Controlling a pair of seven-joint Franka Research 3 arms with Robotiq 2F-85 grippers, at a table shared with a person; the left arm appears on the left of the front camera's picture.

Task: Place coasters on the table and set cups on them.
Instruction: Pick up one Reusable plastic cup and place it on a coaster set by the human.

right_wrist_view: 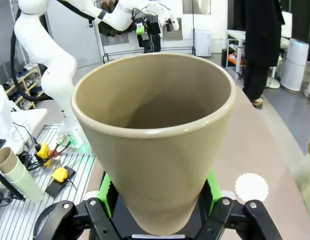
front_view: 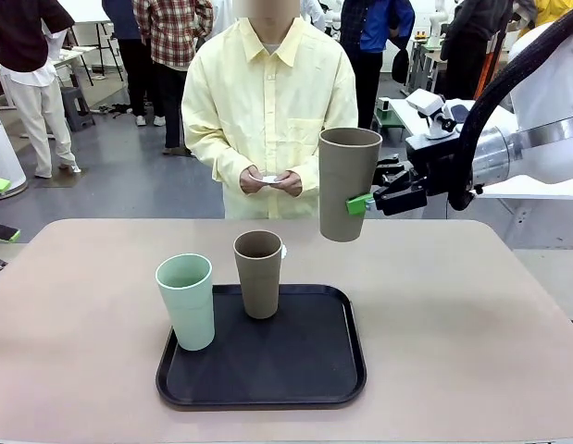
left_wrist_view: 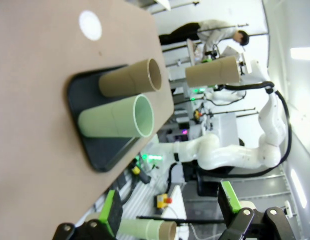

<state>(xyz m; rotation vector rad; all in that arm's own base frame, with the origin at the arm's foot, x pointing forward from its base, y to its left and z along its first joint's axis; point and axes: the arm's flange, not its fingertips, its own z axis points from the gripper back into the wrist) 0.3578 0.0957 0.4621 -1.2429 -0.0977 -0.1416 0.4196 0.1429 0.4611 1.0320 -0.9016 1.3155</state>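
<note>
Taupe, matte and tapered, one cup (front_view: 349,183) hangs upright over the table's (front_view: 471,314) far right, clamped by the right gripper (front_view: 360,203). Its twin (front_view: 258,274) and a mint cup (front_view: 186,301) stand on the tray (front_view: 267,388). The left gripper (left_wrist_view: 168,196) gapes wide.

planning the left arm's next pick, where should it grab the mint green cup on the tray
Probably its side wall, around mid-height, coming in level from the robot's left. The mint green cup stands upright at the left edge of the tray, with the brown cup close on its right.
</note>
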